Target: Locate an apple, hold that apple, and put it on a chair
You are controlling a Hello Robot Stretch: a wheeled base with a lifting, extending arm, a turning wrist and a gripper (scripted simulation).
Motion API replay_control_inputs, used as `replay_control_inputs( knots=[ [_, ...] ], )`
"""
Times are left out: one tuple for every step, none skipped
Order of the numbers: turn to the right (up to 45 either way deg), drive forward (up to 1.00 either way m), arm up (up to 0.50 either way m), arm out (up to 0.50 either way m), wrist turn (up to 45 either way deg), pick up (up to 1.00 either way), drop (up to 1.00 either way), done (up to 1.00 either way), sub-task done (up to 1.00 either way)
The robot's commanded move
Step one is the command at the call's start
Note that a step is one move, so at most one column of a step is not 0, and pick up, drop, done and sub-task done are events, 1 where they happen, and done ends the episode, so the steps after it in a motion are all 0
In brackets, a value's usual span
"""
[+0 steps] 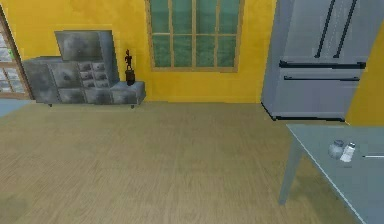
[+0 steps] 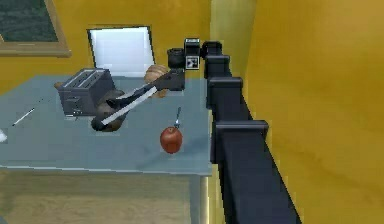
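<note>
A red apple (image 2: 172, 139) with a short stem rests on the grey-blue table (image 2: 60, 150), near its right edge in the arm side view. The dark arm (image 2: 235, 130) runs up the right side of that table. From its far end the gripper (image 2: 106, 123) slants down and to the left over the tabletop, and its tip lies left of the apple and close to a metal toaster (image 2: 85, 92). I cannot tell whether it holds anything.
A brown rounded loaf (image 2: 155, 73), a white panel (image 2: 120, 48) and a utensil (image 2: 25, 116) share the table. The forward view has open wood floor, a table corner (image 1: 340, 175) with a small shaker (image 1: 346, 152), a grey fridge (image 1: 320, 60) and a grey dresser (image 1: 85, 80).
</note>
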Motion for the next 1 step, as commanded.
replay_control_inputs(
  knots=[
    [0.0,0.0,0.0,0.0,45.0,0.0,0.0,0.0,0.0]
  ],
)
